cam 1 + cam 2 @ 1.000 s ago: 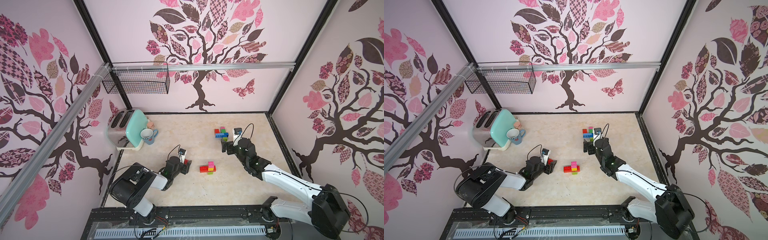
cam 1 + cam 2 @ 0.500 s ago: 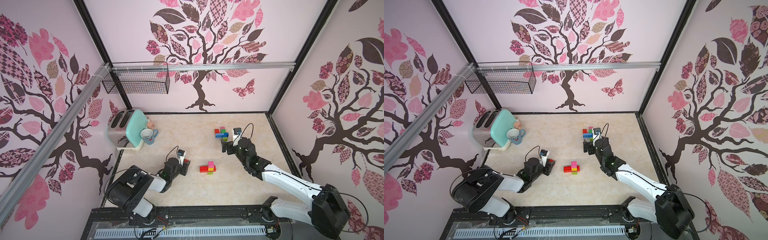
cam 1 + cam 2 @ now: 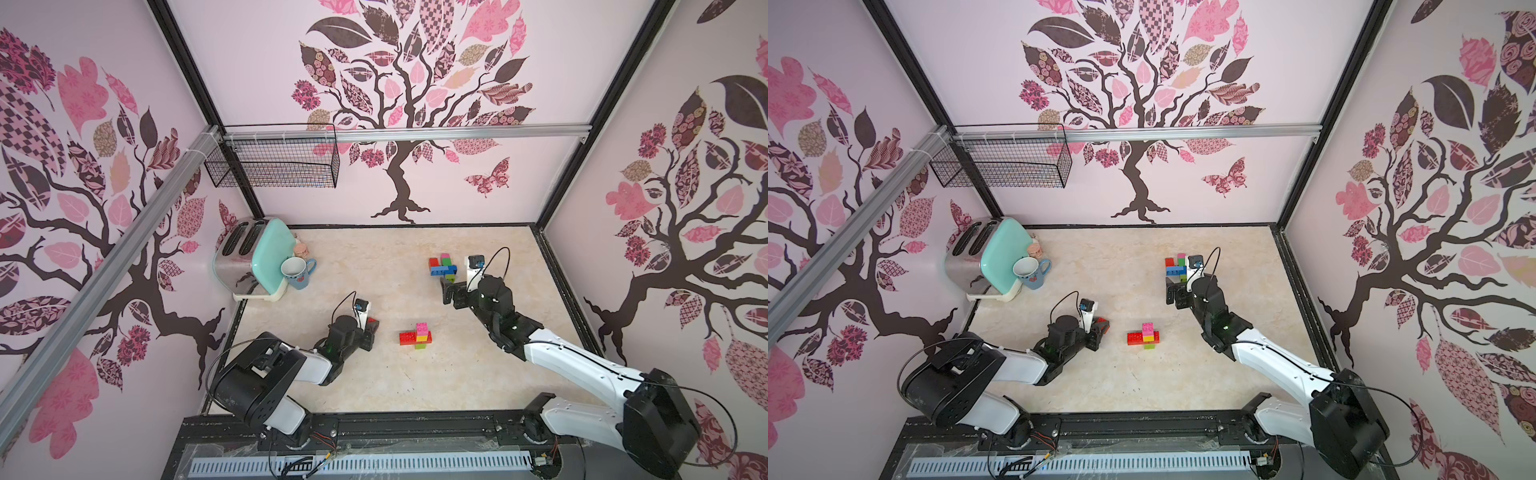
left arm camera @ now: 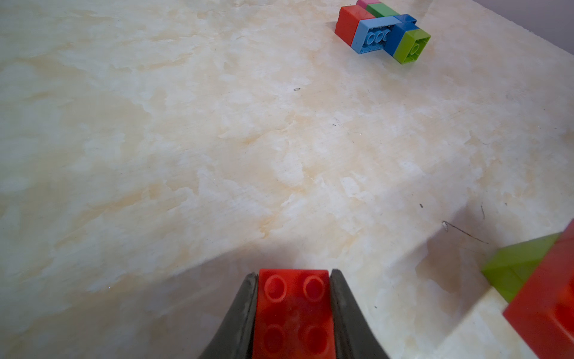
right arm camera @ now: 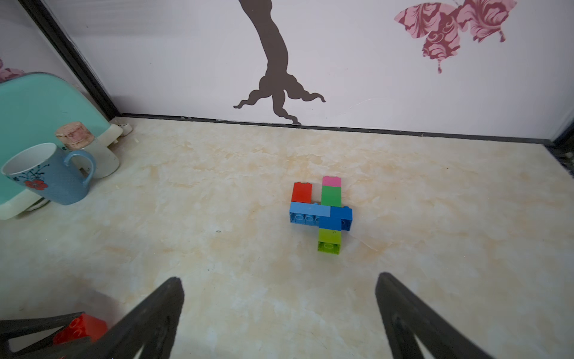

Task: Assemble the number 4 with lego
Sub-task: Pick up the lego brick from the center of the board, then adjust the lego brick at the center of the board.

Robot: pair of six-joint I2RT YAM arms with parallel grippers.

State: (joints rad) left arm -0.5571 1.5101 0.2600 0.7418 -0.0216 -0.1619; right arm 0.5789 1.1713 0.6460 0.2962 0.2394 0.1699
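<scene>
Gripping a red brick [image 4: 293, 310] tight between the left fingers [image 4: 239, 310], low over the worktop [image 3: 374, 257], left of centre. On the right side, with the right fingers [image 5: 155, 310] spread wide and empty, just on the near side of a flat cluster [image 3: 444, 268] of red, pink, green and blue bricks at far right. In the centre, a second small cluster [image 3: 417, 335] of red, pink, yellow and green, apart from both.

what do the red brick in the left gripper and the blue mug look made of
red brick: likely hard moulded plastic, glossy; crisp round studs and a soft sheen.
blue mug: probably glazed ceramic; smooth blue outside, white inside, painted flower.
</scene>
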